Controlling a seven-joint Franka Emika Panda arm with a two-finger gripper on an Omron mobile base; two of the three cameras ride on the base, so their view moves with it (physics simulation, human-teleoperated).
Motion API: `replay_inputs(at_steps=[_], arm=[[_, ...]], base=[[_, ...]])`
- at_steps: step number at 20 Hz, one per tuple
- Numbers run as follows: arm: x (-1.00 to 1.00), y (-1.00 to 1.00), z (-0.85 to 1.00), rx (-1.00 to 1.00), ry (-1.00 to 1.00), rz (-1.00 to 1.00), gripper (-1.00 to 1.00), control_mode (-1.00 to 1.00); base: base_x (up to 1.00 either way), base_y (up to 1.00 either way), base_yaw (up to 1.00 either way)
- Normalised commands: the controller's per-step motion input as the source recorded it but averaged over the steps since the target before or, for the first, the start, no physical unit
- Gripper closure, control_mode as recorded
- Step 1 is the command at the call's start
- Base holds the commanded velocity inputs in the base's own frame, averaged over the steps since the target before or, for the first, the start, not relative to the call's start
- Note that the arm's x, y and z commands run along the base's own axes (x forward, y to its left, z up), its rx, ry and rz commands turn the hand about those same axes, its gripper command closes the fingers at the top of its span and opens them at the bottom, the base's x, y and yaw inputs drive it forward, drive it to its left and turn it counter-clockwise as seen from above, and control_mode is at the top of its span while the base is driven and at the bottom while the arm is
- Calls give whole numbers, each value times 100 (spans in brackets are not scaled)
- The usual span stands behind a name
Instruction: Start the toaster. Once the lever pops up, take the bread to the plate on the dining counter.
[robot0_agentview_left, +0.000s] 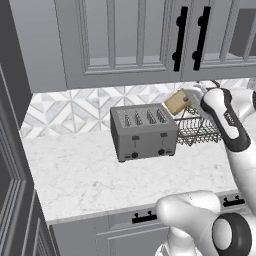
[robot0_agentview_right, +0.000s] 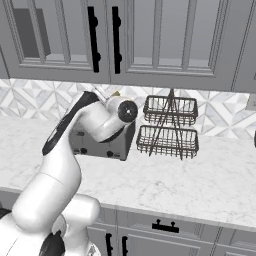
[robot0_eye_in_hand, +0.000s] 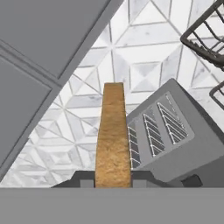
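Up above the toaster (robot0_agentview_left: 144, 131), in the left base view, the bread (robot0_agentview_left: 176, 103) hangs in the air, tilted, just past the toaster's right rear corner and clear of its slots. The tool (robot0_agentview_left: 186, 99) grips the slice at its right edge, with the white arm reaching in from the right of the toaster. The toaster stands on the marble table (robot0_agentview_left: 95, 172), its two black levers and two knobs facing the camera, and a wire rack (robot0_agentview_left: 197, 129) sits just to its right against the patterned backsplash (robot0_agentview_left: 70, 110). Grey wall cabinets (robot0_agentview_left: 125, 40) with black handles hang over the toaster. From the right base view, the arm's elbow covers most of the toaster (robot0_agentview_right: 107, 145), of which a grey corner and lower front show; a sliver of tan bread (robot0_agentview_right: 116, 93) peeks above the wrist. The two-tier wire rack (robot0_agentview_right: 169, 127) stands to the right of the toaster on the table (robot0_agentview_right: 200, 185). Seen from the hand view, the bread (robot0_eye_in_hand: 113, 135) runs edge-on up the middle, pinched between the two dark fingertips (robot0_eye_in_hand: 85, 179), so the tool is closed partway on the slice. The toaster (robot0_eye_in_hand: 173, 138) lies beyond and to the right of the bread, its empty slots visible, with the rack (robot0_eye_in_hand: 205, 35) beyond it.
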Motion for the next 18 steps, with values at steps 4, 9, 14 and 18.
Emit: replay_inputs(at_steps=[4,9,14,18], arm=[[-100,0,0,0,0,6,100,-100],[-100,0,-3,0,1,6,100,-100],[-100,5,-46,-15,11,5,100,-100],[-80,23,-90,-32,25,0,100,-100]], base=[[0,0,0],[0,0,0],[0,0,0],[0,0,0]])
